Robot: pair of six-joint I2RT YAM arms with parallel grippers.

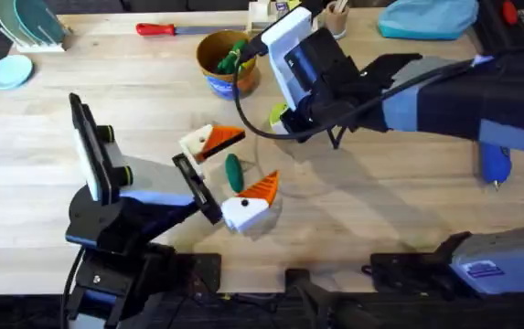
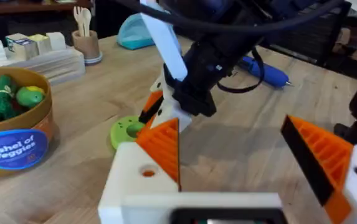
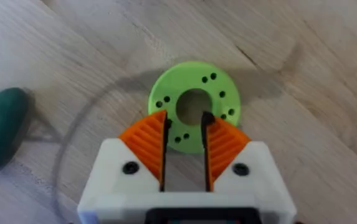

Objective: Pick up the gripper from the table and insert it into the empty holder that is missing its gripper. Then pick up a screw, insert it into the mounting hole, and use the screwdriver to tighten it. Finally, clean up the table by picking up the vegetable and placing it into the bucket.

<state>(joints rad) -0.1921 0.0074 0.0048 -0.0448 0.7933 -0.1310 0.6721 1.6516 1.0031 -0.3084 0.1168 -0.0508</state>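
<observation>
Right end effector (image 3: 184, 146) poised just above the green disc (image 3: 194, 106) on the tabletop (image 1: 380, 201), orange pads a narrow gap apart. Vegetable (image 3: 0, 127) lying on the wood near that disc, off to one side. Left end effector (image 2: 247, 162) spread wide and empty. Bucket (image 1: 228, 62) standing beyond, toys inside.
</observation>
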